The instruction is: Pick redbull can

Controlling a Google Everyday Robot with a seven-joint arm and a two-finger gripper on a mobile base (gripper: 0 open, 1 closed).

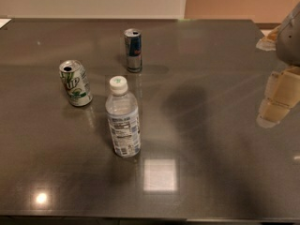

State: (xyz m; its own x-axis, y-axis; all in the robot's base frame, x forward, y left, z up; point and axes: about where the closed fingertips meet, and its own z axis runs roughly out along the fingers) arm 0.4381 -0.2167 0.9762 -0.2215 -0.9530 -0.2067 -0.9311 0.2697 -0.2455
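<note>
The redbull can (133, 49) is slim, blue and silver, and stands upright at the back middle of the dark table (211, 182). My gripper (273, 111) hangs above the table at the far right edge of the view, well to the right of the can and a little nearer the front. It holds nothing that I can see. Its upper part is cut off by the edge of the view.
A white-and-green can (75, 83) stands to the front left of the redbull can. A clear plastic bottle with a white cap (123, 118) stands in front of it. The arm's shadow (187, 107) falls on the table's middle.
</note>
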